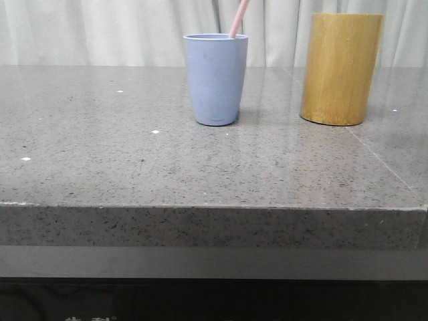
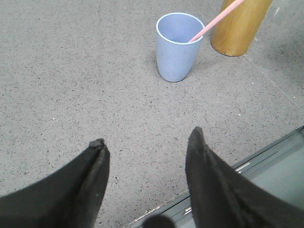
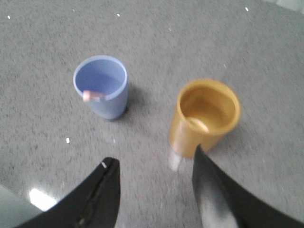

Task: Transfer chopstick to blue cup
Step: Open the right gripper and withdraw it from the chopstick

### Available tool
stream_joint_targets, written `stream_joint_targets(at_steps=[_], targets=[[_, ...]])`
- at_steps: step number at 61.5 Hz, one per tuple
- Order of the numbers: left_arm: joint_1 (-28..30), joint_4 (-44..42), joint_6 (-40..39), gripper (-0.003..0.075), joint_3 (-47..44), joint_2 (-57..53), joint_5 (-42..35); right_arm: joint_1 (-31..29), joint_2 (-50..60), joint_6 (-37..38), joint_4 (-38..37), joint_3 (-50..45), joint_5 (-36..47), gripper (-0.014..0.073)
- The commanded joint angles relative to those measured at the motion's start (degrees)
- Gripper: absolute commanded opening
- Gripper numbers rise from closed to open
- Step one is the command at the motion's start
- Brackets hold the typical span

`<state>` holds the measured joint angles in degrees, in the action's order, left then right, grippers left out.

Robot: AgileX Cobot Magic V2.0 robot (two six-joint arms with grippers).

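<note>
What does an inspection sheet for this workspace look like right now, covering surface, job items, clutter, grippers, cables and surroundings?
Surface: grey speckled stone table, a few small white flecks, otherwise bare.
Job's things: chopstick stands tilted inside the blue cup, leaning on its rim; the cup is upright.
Clutter: one bamboo cylinder upright to the right of the blue cup, apart from it.
Grippers: left gripper with jaws apart, holding nothing, above bare table near its edge; right gripper with jaws apart, holding nothing, above the table near the bamboo cylinder.
Cables: nothing seen.
Surroundings: pale curtain behind the table.
</note>
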<state>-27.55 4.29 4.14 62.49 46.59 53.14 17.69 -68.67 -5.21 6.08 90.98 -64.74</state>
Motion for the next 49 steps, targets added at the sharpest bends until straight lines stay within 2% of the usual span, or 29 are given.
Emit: stream_joint_targets(at_steps=[1,23,31,42,49], targets=[[0.1,0.7,-0.3,0.0365,1.5,0.0,-4.3,-0.5,7.6,1.0,-1.0,-5.6,5.7,0.0383],[0.1,0.7,-0.3,0.0365,1.5,0.0,-4.3,-0.5,33.0,2.1,-1.6,-33.4,16.4,0.0383],[0.1,0.7,-0.3,0.0365,1.5,0.0,-4.3,-0.5,40.1,2.1,-1.6,-39.2,16.3,0.0383],[0.1,0.7,-0.3,0.0364,1.5,0.0,-4.3,-0.5,46.6,2.1,-1.6,-42.6,16.0,0.0382],[0.1,0.7,-0.3,0.0298,1.5,0.0,-4.3,-0.5,48.1,2.1,-1.6,-42.7,15.6,0.0338]])
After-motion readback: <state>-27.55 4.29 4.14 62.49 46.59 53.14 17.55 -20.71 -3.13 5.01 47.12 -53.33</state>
